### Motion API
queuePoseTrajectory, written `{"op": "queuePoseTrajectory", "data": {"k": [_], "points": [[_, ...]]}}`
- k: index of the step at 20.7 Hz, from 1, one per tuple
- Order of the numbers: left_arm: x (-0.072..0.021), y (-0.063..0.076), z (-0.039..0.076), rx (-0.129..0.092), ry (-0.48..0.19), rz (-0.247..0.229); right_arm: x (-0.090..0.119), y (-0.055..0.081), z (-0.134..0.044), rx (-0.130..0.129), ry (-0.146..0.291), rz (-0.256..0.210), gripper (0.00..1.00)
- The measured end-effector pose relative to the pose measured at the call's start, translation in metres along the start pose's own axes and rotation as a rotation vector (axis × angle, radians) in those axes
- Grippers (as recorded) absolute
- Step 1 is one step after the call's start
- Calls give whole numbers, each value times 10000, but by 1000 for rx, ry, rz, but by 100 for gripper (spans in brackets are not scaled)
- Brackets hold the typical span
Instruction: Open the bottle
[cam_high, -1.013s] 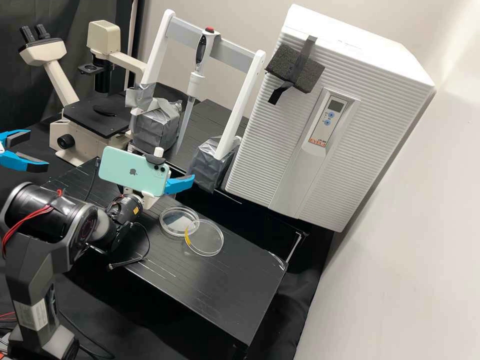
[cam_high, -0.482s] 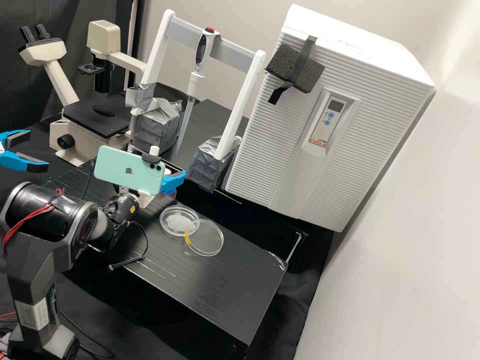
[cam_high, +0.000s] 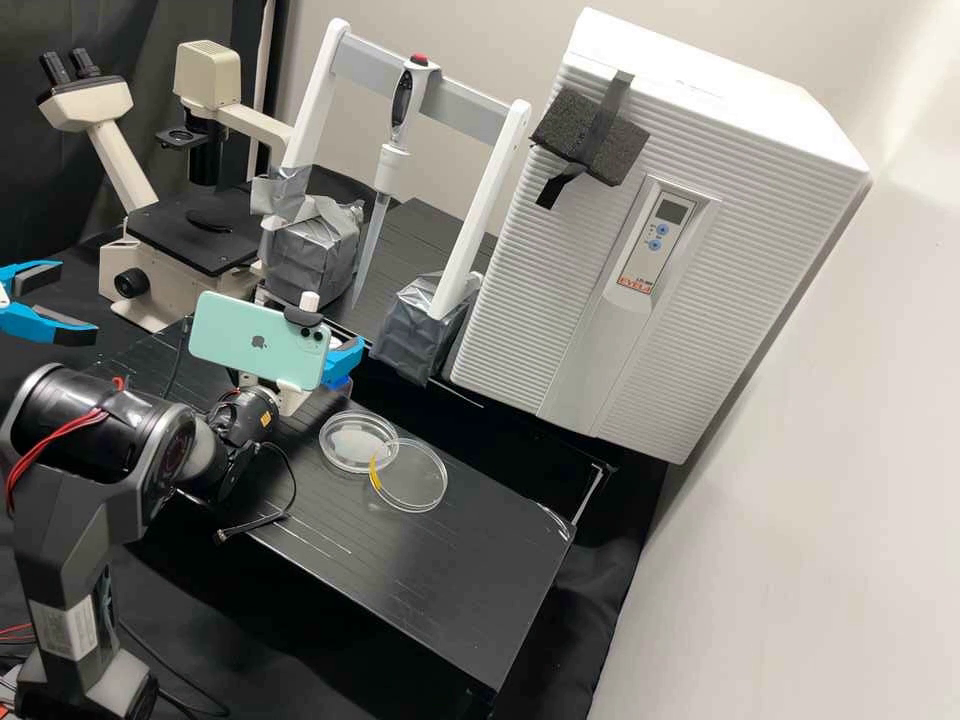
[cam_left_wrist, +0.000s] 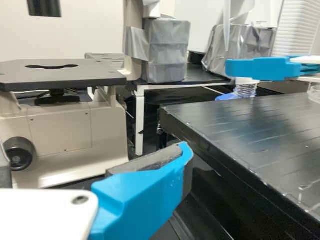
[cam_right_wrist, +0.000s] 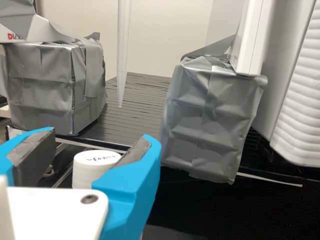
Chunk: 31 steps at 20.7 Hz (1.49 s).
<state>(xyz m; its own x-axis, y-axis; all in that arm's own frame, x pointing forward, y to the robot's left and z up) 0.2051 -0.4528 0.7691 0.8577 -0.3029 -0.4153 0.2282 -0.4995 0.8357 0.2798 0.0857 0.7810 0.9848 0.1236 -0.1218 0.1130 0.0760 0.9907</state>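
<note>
White cap (cam_right_wrist: 95, 167) of the bottle (cam_left_wrist: 246, 90) sits inside your right claw (cam_right_wrist: 97, 147), closed around it, by the counter (cam_high: 430, 560) edge. Your left claw (cam_high: 45, 298) hangs released, well apart, near the microscope (cam_high: 150, 240).

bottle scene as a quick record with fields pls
bottle: clear, upright, white cap on
right gripper: closed, fingers either side of the cap
left gripper: open, holding nothing, near the microscope
petri dishes: two, edges overlapping, on the bench
task state: bottle not yet opened
</note>
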Motion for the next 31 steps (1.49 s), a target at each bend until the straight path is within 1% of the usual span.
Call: {"op": "queuePoseTrajectory", "data": {"k": [6, 14, 15, 19, 28, 31], "points": [[2, -1, 4, 0, -2, -1, 0, 0, 0, 0, 0, 0, 0], [2, -1, 4, 0, -2, -1, -2, 20, 31, 2, -11, 7, 0], [2, -1, 4, 0, -2, -1, -8, 23, 42, 7, -13, 10, 0], [2, -1, 4, 0, -2, -1, -18, 49, 71, 6, -16, 28, 0], [0, 0, 1, 0, 0, 0, -18, 54, 77, 6, -18, 31, 0], [20, 27, -6, 7, -3, 9, -18, 54, 77, 6, -18, 31, 0]]}}
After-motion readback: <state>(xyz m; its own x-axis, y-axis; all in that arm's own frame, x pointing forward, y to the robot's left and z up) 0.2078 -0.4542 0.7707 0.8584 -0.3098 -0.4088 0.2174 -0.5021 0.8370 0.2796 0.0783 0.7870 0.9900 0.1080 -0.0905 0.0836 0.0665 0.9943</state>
